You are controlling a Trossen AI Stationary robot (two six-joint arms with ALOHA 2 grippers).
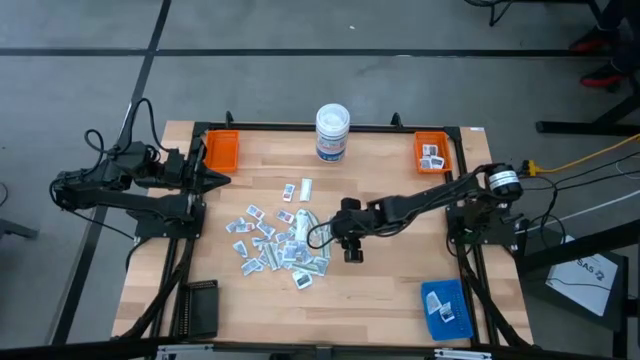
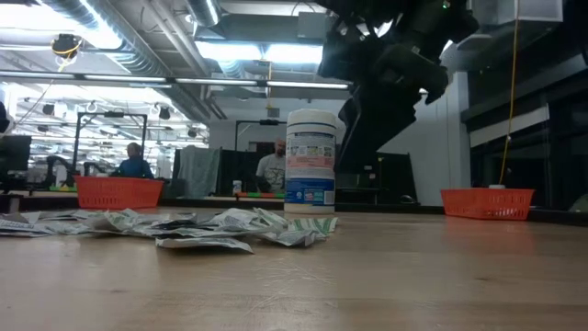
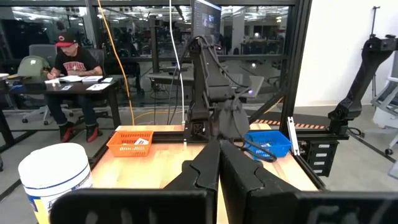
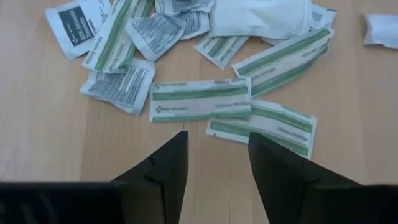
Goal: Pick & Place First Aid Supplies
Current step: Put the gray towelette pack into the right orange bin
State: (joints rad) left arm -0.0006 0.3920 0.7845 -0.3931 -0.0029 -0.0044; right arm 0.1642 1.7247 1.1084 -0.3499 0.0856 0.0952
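Note:
The first aid supplies lie in a loose heap on the middle of the wooden table: small white printed packets and longer green-striped strips. In the low view the heap lies flat on the board. My right gripper hangs just right of the heap, slanting down toward it. It is open, with bare wood between the fingers and the nearest strips just beyond their tips. My left gripper waits at the table's left edge, shut and pointing level across the table.
A white tub with a blue label stands at the far middle. Orange trays sit at the far left and far right, the right one holding a few packets. A blue tray lies near right, a dark block near left.

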